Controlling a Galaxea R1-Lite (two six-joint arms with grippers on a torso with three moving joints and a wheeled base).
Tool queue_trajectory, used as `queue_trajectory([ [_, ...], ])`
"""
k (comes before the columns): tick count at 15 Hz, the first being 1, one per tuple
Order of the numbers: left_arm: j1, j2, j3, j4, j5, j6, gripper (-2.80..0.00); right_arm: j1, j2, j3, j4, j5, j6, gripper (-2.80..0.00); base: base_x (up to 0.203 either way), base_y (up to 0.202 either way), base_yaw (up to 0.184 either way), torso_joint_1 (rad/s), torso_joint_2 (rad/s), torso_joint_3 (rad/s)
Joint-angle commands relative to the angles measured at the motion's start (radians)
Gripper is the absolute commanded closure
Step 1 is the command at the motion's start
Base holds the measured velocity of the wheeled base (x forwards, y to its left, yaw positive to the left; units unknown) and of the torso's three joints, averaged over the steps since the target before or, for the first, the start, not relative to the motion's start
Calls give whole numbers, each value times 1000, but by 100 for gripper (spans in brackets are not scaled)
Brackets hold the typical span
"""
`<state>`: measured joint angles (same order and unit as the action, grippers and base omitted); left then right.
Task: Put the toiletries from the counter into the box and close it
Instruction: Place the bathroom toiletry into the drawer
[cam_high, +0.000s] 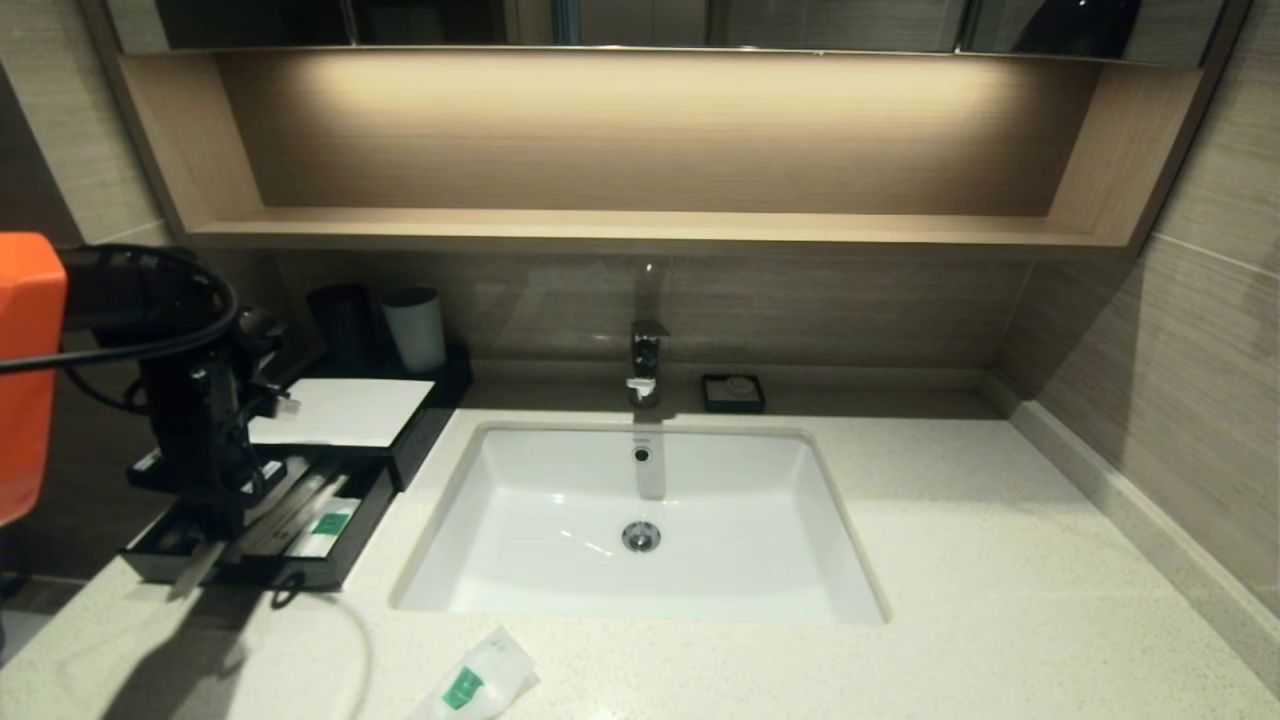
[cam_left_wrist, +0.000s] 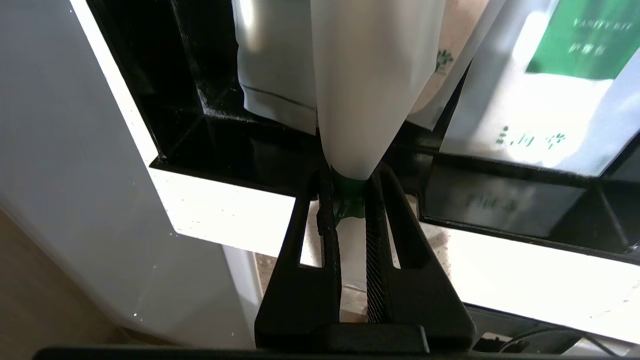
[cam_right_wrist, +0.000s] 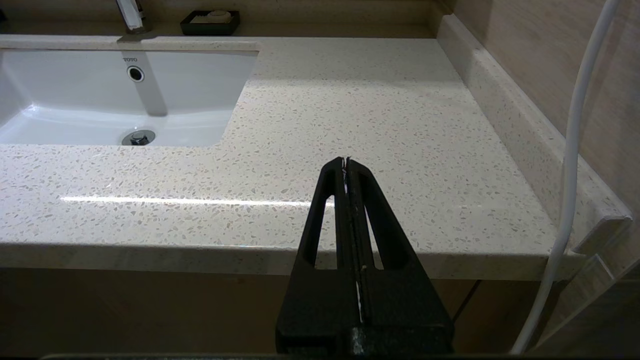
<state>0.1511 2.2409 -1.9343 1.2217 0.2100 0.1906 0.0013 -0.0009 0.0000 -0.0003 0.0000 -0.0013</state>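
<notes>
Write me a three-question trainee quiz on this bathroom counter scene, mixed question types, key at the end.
1. True or false: the drawer of the box stands pulled out.
2. What does the left hand hold? A) a cup B) a long slim sachet C) the faucet
3. Fill in: one sachet lies on the counter in front of the ____.

Key:
1. True
2. B, pinched at its end over the drawer
3. sink
</notes>
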Motion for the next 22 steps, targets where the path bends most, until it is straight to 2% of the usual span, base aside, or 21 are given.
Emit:
queue_trajectory([
  [1,-5,2,1,-8,-6,-13,0,0,1,2,0,0,0,0,0,0,0,0,0,0],
  [6,-7,0,1,-33,-29,-42,0,0,1,2,0,0,0,0,0,0,0,0,0,0],
  [22,-4,25,1,-171,-52,-43,0,0,1,2,0,0,0,0,0,0,0,0,0,0],
])
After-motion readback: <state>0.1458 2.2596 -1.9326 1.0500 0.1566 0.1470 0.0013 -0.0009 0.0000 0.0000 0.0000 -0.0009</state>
